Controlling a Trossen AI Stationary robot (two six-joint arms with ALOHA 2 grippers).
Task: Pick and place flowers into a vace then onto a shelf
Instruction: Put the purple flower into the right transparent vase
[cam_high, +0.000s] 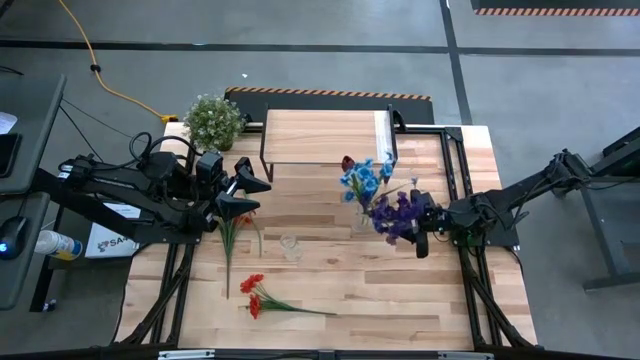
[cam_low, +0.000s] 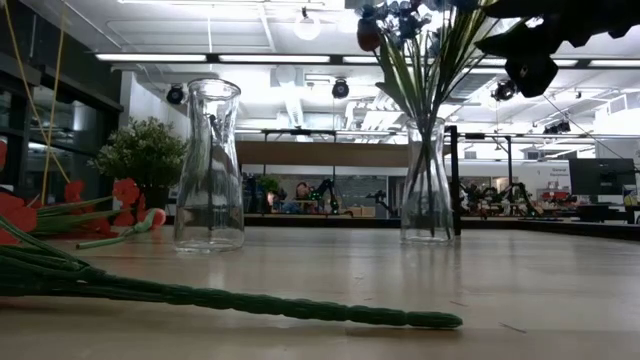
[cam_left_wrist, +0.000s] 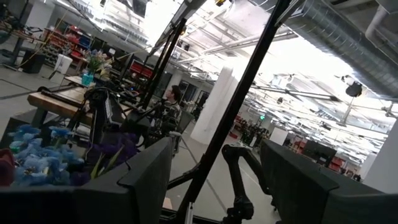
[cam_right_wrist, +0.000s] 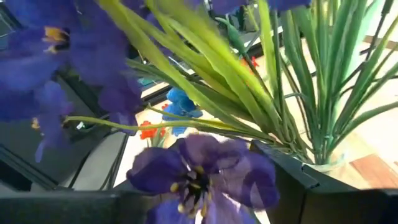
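A glass vase (cam_high: 362, 222) (cam_low: 428, 185) stands right of the table's centre, holding blue (cam_high: 365, 178) and purple flowers (cam_high: 400, 212) and a dark red bud (cam_high: 347, 162). My right gripper (cam_high: 419, 231) (cam_right_wrist: 199, 208) is level at the purple blooms, open, with one bloom (cam_right_wrist: 198, 175) between its fingers. An empty glass vase (cam_high: 290, 246) (cam_low: 210, 165) stands at mid-table. A red bunch (cam_high: 254, 294) and a green-stemmed flower (cam_high: 228, 245) lie on the table. My left gripper (cam_high: 247, 196) (cam_left_wrist: 214, 186) is raised at the left, open and empty. The shelf (cam_high: 325, 135) stands at the far edge. My right gripper has a purple bloom (cam_right_wrist: 198, 175) in the gap between its fingers, coming level from the table's right. I cannot tell whether either finger touches it. The flowers' stems stand in the vase.
A bushy potted plant (cam_high: 213, 120) stands at the far left corner beside the shelf. A long green stem (cam_low: 300, 305) lies across the near part of the table. Bare wood (cam_high: 400, 300) shows at the near right.
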